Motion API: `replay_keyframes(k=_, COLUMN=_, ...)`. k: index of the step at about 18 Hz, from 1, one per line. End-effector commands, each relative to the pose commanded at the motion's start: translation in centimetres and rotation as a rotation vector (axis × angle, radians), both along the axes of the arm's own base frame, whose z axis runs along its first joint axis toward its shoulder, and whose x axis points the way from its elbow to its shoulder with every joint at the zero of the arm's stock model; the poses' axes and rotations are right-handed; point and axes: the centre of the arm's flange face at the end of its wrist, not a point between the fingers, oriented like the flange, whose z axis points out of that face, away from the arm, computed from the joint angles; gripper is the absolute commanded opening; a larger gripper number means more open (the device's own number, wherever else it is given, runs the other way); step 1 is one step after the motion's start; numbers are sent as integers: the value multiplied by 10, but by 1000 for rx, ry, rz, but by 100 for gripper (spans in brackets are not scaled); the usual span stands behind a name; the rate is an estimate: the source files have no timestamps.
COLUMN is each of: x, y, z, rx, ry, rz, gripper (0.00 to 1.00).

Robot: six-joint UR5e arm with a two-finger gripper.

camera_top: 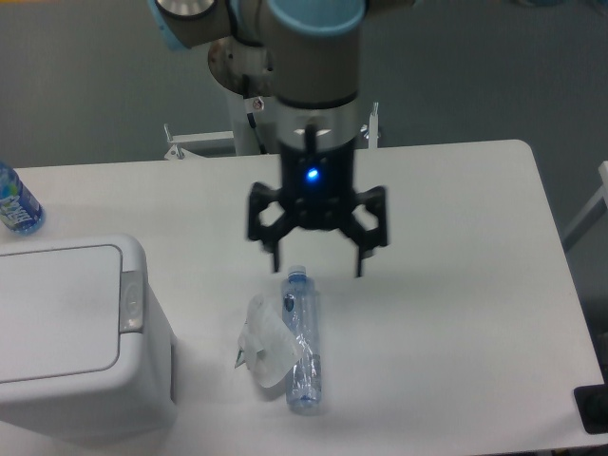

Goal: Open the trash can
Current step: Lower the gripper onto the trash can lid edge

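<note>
The trash can (76, 332) is seen at the lower left of the white desk (456, 285), partly cut off by the left edge of the view. It is a large boxy white bin with rounded corners. Its flat rectangular lid (52, 309) lies down, closed. A small grey latch (132, 302) is set at the lid's right edge, facing the middle of the desk.

The hand (317, 264) is held above the middle of the desk, pointing down, with its two black fingers spread wide apart and nothing between them. A blue light is lit on its body. It is well apart from the trash can, to the right of it and farther back. No contact with any object can be made out.

A clear plastic bottle (301, 342) with a blue cap lies on its side just below the hand in the view, cap end toward the hand. Whether the fingertips are level with the bottle or well above it cannot be told from this single view. A crumpled piece of white plastic or paper (265, 344) lies touching the bottle's left side.

A second bottle (16, 201), blue-tinted and labelled, is noted at the far left edge of the desk, behind the trash can and only partly in view.

The arm's base column (255, 119) is seen behind the desk's far edge.
</note>
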Motion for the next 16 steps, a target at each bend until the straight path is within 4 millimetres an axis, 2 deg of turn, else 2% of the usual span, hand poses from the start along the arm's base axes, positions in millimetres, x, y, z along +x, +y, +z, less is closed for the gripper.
replay_keyframes(k=3, x=9, y=10, z=-7, rx=22, ry=-56, rz=-18, gripper=100)
replay_keyframes(k=9, x=45, y=37, z=-27, rx=0, ry=-74, rz=-84, gripper=100)
replay_keyframes(k=16, x=55, y=45, z=-27, rx=13, ry=-74, rz=-89, gripper=100)
